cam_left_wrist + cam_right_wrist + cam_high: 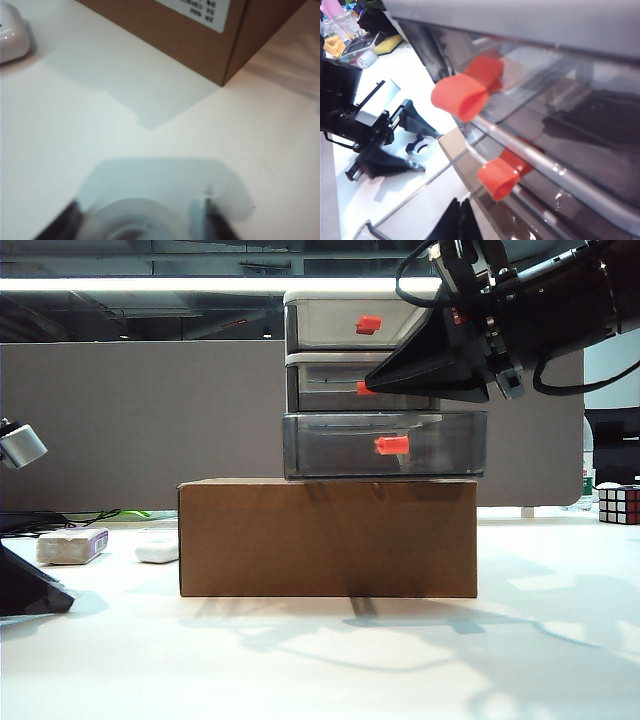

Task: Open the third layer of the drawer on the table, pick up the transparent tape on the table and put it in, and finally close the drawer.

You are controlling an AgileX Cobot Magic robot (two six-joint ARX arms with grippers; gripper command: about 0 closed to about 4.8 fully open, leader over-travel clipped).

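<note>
Left pincer: jaws apart, straddling transparent tape on bare white worktop.
Right pincer: beside drawer; shut, empty.
Third layer: smoky plastic, protruding.

Likely an office: grey partition, ceiling striplight.

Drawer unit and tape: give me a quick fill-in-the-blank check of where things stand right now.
The drawer unit sits on the ___ box.
The left gripper has its fingers either side of the ___ on the table.
In the exterior view, the right gripper is level with the ___ drawer.
Missing: cardboard; tape; middle.
</note>
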